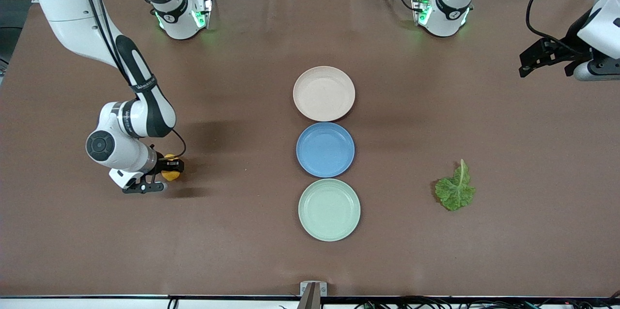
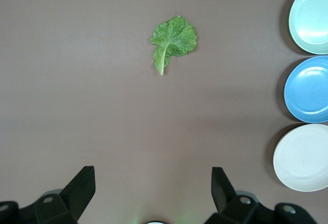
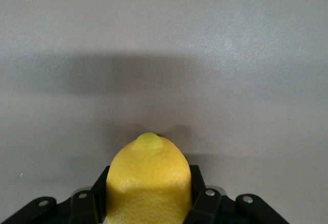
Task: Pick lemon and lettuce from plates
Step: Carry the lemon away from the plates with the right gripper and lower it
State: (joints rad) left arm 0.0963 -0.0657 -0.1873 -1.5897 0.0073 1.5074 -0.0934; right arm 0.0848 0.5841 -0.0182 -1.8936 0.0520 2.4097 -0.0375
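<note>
My right gripper (image 1: 167,173) is shut on the yellow lemon (image 1: 170,167), low over the bare table toward the right arm's end, well apart from the plates. In the right wrist view the lemon (image 3: 148,183) fills the gap between the black fingers (image 3: 197,196). The crinkled green lettuce (image 1: 455,190) lies flat on the table toward the left arm's end, beside the pale green plate (image 1: 329,209). The beige-pink plate (image 1: 323,93) holds nothing. My left gripper (image 1: 525,64) hangs open and empty in the air at the left arm's end, with the lettuce (image 2: 173,39) ahead of its fingertips (image 2: 84,183).
A blue plate (image 1: 325,149) sits between the beige-pink and pale green plates in a row down the table's middle. All three are empty. Both arm bases (image 1: 443,11) stand along the table's edge farthest from the front camera.
</note>
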